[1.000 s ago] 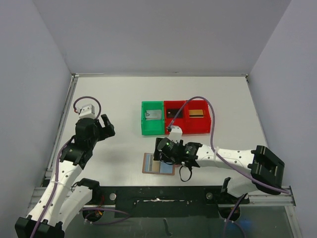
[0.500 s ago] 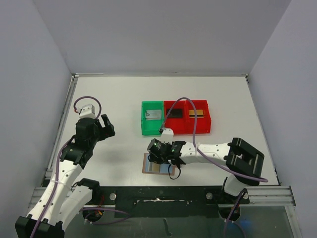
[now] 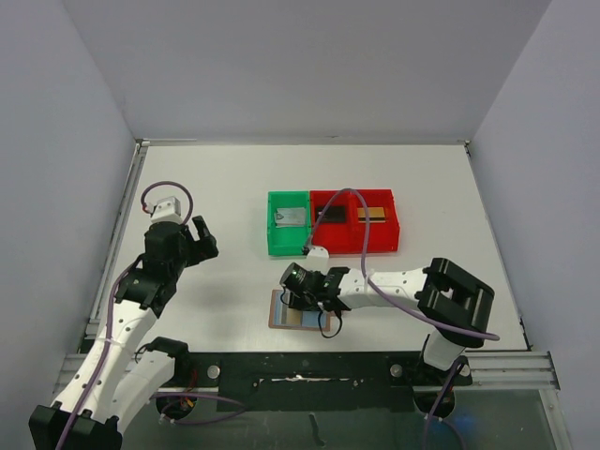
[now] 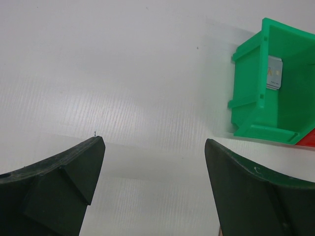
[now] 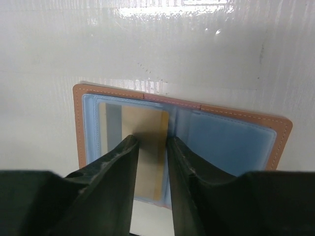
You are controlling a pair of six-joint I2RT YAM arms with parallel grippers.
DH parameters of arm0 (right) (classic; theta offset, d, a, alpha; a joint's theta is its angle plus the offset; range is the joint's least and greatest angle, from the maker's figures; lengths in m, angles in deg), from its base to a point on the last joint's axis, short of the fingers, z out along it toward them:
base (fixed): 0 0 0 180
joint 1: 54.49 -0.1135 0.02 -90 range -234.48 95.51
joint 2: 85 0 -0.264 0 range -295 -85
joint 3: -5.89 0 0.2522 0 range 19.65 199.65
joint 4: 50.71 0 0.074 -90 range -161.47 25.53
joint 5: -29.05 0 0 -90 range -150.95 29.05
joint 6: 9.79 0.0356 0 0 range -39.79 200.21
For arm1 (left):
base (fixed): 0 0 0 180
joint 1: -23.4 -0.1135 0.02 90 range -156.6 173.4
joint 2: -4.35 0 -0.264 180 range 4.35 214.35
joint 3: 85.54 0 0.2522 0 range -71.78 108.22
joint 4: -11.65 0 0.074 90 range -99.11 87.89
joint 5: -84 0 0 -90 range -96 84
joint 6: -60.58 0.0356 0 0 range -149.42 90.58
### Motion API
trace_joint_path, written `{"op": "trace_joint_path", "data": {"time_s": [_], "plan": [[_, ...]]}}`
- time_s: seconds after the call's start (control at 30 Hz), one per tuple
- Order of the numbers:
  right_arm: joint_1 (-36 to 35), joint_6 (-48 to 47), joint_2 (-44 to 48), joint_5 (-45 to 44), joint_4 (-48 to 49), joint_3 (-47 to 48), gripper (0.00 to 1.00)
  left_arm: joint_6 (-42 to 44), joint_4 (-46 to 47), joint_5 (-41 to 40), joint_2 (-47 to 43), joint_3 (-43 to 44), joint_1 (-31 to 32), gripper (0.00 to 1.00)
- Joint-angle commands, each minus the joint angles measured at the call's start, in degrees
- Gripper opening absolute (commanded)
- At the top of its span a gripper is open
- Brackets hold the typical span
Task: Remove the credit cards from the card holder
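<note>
Two arms at the near edge of a white table (image 3: 216, 178), with grey walls on three sides. Out to the left, well apart from everything else and above bare surface: the left gripper (image 3: 192, 242), jaws spread wide with nothing between them. Seen from its wrist camera, only a corner of the green bin (image 4: 256, 98) beyond the fingertips.

Mid-table, three bins in a row, touching side by side: the green bin on the left, then two red bins (image 3: 375, 242). Draped over the red pair, the right arm's purple cable (image 3: 352, 202).

Nearer the front edge, just short of the bins: the card holder (image 5: 226, 142), lying open and flat, blue-grey pockets up. Directly over its left half, and hiding much of it from above, the right gripper (image 5: 152, 140); jaws only narrowly apart, tips down over a tan card (image 5: 147, 123) seated in the left pocket, with no clear pinch on it.

Inside the bins, one card each: silver card (image 3: 289, 217) in green, black card (image 3: 330, 214) in the middle, gold card (image 3: 373, 214) in the right.
</note>
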Motion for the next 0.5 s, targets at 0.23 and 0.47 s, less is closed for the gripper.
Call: {"op": "trace_joint_path", "data": {"time_s": [0.23, 0.47], "plan": [[3.3, -0.1, 2.5, 6.6, 11.9, -9.9, 0.17, 1.2, 3.0, 0.1, 0.4, 0.6, -0.4, 0.82], [4.3, -0.7, 3.4, 7.1, 12.5, -11.4, 0.12, 1.3, 3.4, 1.6, 1.0, 0.5, -0.4, 0.82]]}}
